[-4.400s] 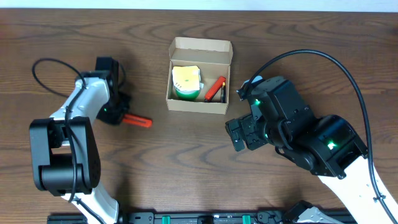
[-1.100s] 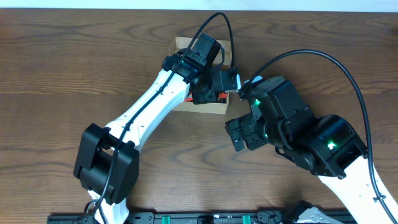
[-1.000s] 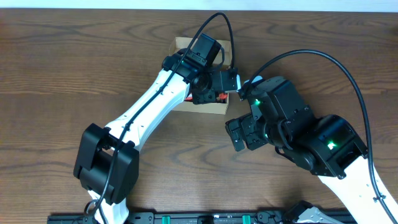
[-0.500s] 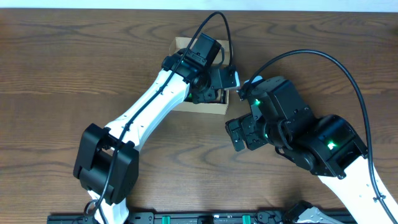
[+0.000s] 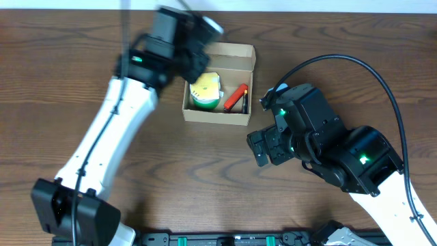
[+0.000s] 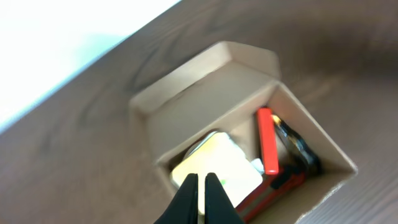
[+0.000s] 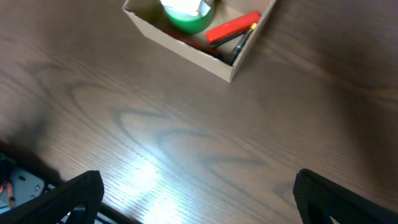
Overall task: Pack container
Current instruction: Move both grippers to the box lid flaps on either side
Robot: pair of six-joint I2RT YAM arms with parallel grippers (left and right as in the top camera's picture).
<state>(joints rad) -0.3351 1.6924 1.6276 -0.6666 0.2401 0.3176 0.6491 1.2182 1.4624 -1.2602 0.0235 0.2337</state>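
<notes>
Container (image 5: 217,117) holds tape roll (image 5: 205,91) and red tool (image 5: 236,97); I judge the flap left to close. My left claw (image 6: 200,194) is pressed together, empty; right claw (image 7: 200,191) is spread.

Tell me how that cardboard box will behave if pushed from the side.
The cardboard box looks thin-walled, so it probably slides easily on the smooth wooden table rather than tipping, being low and wide. Its walls may flex under a pinch. The tape roll and red tool inside likely add little weight.
</notes>
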